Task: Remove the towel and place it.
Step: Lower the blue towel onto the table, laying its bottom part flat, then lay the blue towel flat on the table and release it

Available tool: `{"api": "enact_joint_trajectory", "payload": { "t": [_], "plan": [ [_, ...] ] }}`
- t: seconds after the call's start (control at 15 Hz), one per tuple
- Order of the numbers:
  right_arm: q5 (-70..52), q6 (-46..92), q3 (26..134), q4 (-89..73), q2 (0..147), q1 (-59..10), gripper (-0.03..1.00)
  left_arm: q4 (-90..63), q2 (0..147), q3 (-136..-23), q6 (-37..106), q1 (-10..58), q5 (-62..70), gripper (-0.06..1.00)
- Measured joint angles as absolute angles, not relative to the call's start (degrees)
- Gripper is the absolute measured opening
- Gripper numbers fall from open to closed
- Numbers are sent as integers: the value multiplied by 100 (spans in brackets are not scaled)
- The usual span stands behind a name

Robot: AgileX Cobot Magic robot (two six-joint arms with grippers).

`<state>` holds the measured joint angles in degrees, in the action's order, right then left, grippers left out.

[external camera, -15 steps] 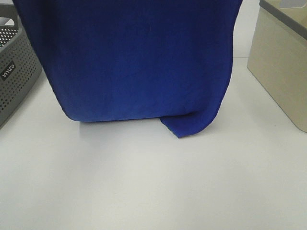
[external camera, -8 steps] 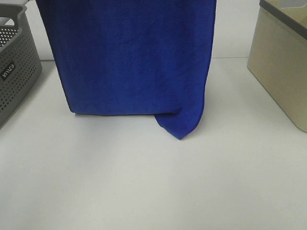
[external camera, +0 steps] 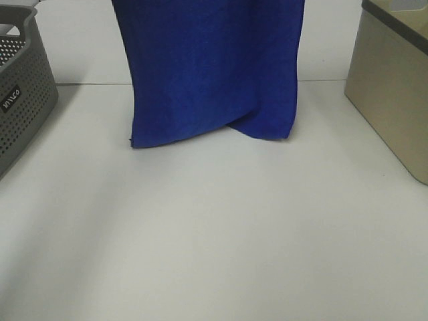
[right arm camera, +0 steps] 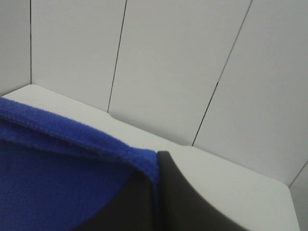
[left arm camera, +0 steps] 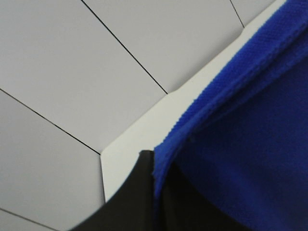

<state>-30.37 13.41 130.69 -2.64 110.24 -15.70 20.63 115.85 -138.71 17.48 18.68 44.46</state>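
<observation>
even bright overhead light; soft faint shadows on white table [external camera: 214,234]; wrist views slightly soft up close; no glare.

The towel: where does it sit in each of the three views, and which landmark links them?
Exterior high: the towel hangs top centre, its lower edge at the white table.
Left wrist: close up, its hem clamped in the left gripper, table beyond.
Right wrist: close up, its hem clamped in the right gripper, table beyond.
Shared landmark: the white table.
</observation>
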Motion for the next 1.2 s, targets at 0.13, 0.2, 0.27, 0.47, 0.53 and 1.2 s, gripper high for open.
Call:
{"api": "enact_joint_trajectory", "payload": {
  "t": [0.13,0.2,0.27,0.47,0.53,1.2],
  "plan": [
    [-2573,1346,13401,-395,11333,-1547,2,2538,11734,-13894,1862,1828,3449,0],
    [-2573,1346,13407,-435,11367,-1541,2,2687,11734,-13906,1965,1828,3277,0],
    [-2618,1346,13407,-453,11396,-1541,2,2779,11734,-13923,2097,1828,3186,0],
    [-2842,1346,13407,-498,11425,-1541,2,2848,11734,-13923,2338,1828,3300,0],
    [-2979,1346,13407,-504,11425,-1541,2,2848,11734,-13923,2384,1828,3438,0],
    [-5002,1352,13407,-722,10668,-1570,2,1690,11161,-13923,2956,1845,5168,0]
  ]
}}
